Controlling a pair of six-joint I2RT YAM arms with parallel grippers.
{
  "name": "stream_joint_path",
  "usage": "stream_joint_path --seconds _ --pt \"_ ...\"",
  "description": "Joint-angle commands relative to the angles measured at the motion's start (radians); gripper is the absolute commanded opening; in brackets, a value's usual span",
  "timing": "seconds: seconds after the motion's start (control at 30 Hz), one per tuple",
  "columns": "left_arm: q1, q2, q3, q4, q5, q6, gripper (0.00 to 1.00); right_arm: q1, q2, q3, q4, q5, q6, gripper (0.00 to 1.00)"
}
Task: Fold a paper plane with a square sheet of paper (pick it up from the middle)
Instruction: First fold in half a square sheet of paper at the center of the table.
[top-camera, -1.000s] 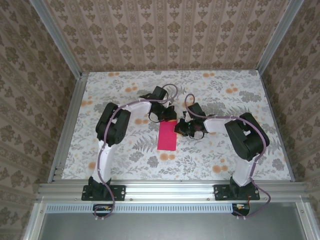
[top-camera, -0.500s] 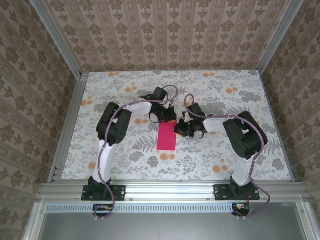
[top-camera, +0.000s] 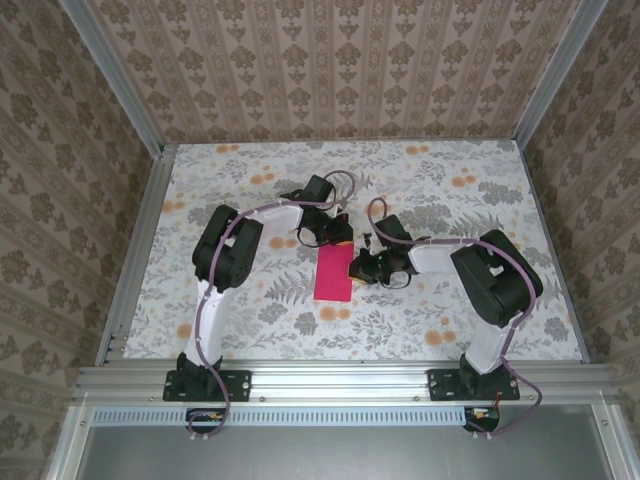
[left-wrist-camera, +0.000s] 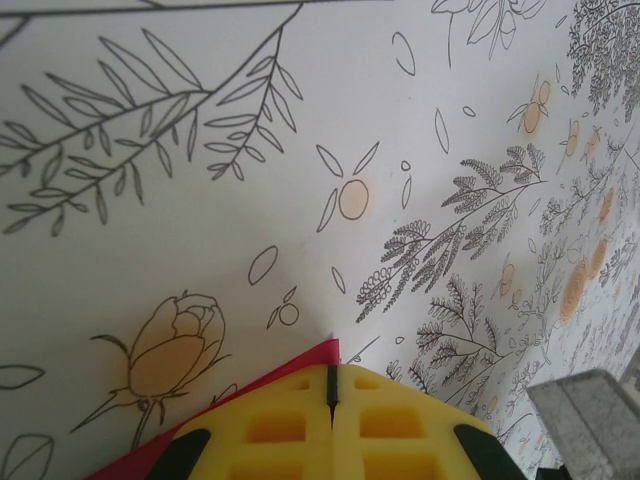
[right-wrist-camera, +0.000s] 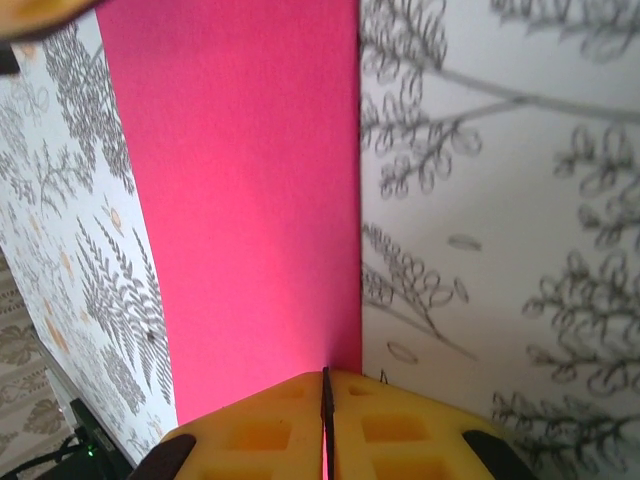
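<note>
Right, right gripper (right-wrist-camera: 325, 392): jaws open just a crack, tips down on the 3 o'clock long edge of the square sheet of paper (right-wrist-camera: 240, 200). Nothing visibly pinched between them. Left gripper (left-wrist-camera: 331, 385): closed, tips resting on the sheet's 12 o'clock end, with a pink corner poking out just ahead of the pads. The sheet looks already halved into a narrow strip. It lies flat mid-table on the floral tablecloth (top-camera: 430, 190), long axis 12 to 6.

My read: crease-setting, left as anchor, right as burnisher. To do it well:
- Press the left down firmly so the strip can't pivot.
- Run the right along that edge toward 6, light and steady, without slipping onto the cloth.
- Too much drag will likely skid or buckle thin paper.
</note>
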Motion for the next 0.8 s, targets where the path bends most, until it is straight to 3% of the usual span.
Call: stream_joint_path --seconds 0.0,0.6,0.77 --pt "0.006 0.053 -0.054 -0.070 -0.114 -0.012 0.01 0.027 -0.034 -0.046 -0.095 -0.028 -0.014 0.11" --pt "0.008 0.081 -0.056 -0.051 -0.112 -0.031 0.01 0.134 -0.090 -0.139 -0.143 -0.001 0.022 0.11" --pt "0.008 0.074 -0.040 -0.053 -0.105 -0.029 0.01 0.145 -0.167 -0.161 -0.171 0.017 0.031 0.12"
